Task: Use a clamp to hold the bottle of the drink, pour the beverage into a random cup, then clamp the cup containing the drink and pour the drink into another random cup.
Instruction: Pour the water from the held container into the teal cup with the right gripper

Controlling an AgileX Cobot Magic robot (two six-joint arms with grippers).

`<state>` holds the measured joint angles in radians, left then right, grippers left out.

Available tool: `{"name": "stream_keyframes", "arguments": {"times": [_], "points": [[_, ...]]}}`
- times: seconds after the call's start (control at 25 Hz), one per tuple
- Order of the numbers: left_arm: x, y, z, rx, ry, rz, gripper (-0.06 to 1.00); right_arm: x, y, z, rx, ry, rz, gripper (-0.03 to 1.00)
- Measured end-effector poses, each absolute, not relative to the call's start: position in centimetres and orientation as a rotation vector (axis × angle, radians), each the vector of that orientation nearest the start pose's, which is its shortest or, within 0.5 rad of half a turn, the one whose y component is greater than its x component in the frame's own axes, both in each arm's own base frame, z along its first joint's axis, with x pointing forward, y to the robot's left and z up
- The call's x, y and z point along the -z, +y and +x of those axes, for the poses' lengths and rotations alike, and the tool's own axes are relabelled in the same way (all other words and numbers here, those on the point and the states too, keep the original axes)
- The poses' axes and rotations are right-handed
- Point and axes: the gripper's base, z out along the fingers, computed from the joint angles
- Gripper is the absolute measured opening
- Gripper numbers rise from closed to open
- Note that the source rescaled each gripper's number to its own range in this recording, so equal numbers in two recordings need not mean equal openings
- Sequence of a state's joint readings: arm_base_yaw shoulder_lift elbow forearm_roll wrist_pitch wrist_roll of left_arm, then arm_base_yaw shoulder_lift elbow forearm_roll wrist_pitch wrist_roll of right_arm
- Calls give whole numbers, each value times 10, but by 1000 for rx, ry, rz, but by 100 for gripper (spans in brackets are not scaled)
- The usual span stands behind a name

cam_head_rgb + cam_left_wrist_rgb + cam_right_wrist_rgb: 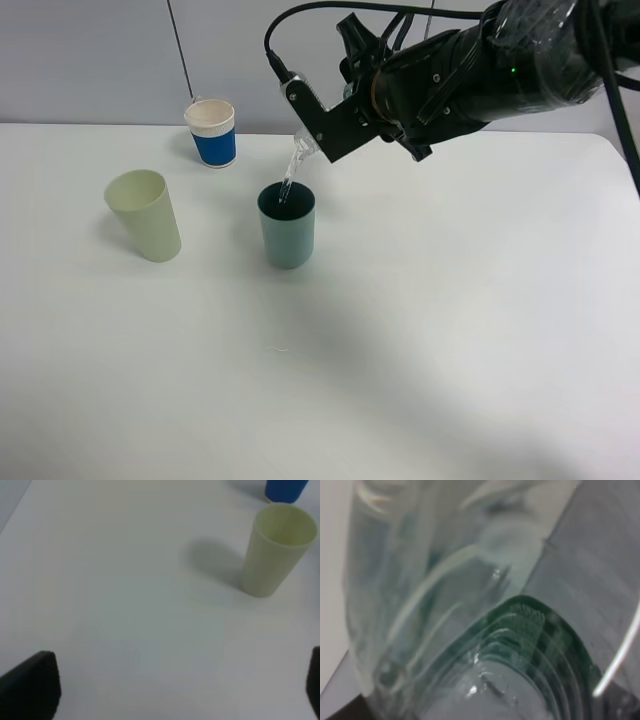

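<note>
Three cups stand upright on a white table (450,330): a teal cup (288,240) near the middle, a pale yellow-green cup (147,220) well to its left in the high view, and a blue-and-white paper cup (211,135) further back, between the two. From the right of that view a bulky dark arm reaches in, and the right gripper (318,135) is pinched tight on a small clear bottle (299,156), which it holds tipped steeply with its mouth down, just above the teal cup's rim. A thin stream of clear drink (286,188) runs from the bottle's mouth into the teal cup's dark inside. The right wrist view is filled by the ribbed clear plastic of the bottle and part of its green label (532,630), too close and blurred to show more. The left gripper (170,700) hangs over bare table with its jaws spread wide and nothing between them, one dark fingertip (31,687) showing at each lower corner, and the pale yellow-green cup and the base of the blue-and-white paper cup lie well ahead of it.
</note>
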<state>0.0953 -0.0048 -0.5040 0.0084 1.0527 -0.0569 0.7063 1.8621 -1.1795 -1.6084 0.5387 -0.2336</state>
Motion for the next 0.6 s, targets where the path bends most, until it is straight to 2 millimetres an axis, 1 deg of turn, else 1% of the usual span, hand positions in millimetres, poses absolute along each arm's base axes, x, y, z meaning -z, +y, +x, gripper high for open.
{"name": "stream_keyframes", "arguments": {"times": [0.36,0.6], "points": [[-279,0,-6,-34,2022,-154,100,-219,227,338,1221,974,-2075,2],[-279,0,-6,-34,2022,-154,100,-222,228,339,1256,913,-2081,2]]}}
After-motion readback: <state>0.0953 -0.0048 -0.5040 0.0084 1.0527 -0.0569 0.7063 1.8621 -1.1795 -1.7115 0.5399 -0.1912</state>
